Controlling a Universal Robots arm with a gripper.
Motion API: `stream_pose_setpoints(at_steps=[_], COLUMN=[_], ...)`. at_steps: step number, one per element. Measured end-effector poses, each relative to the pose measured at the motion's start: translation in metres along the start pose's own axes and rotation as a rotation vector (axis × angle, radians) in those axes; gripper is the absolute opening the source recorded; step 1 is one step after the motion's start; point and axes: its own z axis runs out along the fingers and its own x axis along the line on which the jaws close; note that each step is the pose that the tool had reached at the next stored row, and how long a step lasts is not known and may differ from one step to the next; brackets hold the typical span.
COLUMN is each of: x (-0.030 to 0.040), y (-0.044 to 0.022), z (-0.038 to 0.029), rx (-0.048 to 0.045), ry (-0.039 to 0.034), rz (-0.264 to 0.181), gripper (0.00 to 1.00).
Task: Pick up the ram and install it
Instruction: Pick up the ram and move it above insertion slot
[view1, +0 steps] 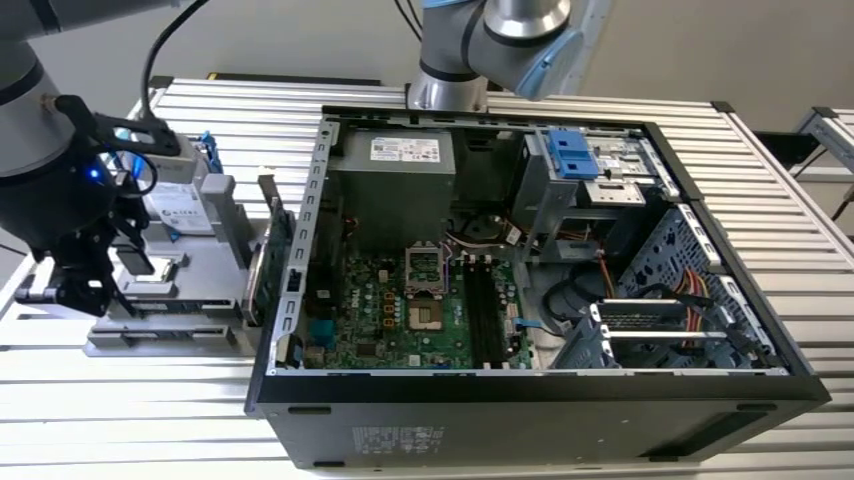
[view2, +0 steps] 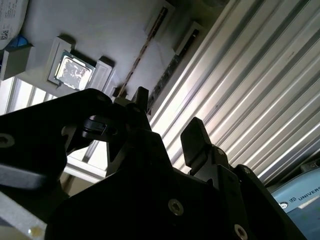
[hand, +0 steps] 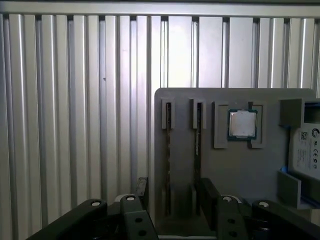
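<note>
- Plainly, you are working over a table (hand: 75, 125) of ribbed aluminium slats, bright and grooved; on it sits a matte grey holder block (hand: 240, 170) cut with square recesses and narrow slots.
- Your gripper (hand: 175, 190) is black and angular, with screw heads on its body; its two fingers (hand: 207, 192) stand spread apart with nothing between them; it hovers over the slotted end of the holder block.
- You see the ram (view2: 145, 47) edge-on in the second wrist view: a long, thin, brownish strip standing in one narrow slot, its far end seated in a pale block; in the first wrist view the ram (hand: 198, 150) is the strip nearer the chip; a second dark strip (hand: 168, 150) stands in the slot just beside it.
- You will find the holder block also carries a small square silver chip (hand: 243, 123) in a framed recess near the ram; a hard drive (view1: 180, 205) with a white label; a green expansion card (view1: 274, 265) standing on edge on the side toward the case.
- Your computer case (view1: 534, 420), black sheet metal, lies open at the exterior view's right of the holder block; inside it are a green motherboard (view1: 400, 320) with long black slots (view1: 487, 310), a grey power supply box (view1: 394, 175), a perforated drive cage with a blue latch (view1: 574, 155), and orange and red cables (view1: 667, 290).
</note>
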Motion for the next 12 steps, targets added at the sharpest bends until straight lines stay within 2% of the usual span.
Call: stream_pose_setpoints(at_steps=[12], x=[0.0002], y=[-0.0001], z=[0.0076], rx=[-0.0001], ry=[0.0001], rz=[-0.001], gripper=[1.0])
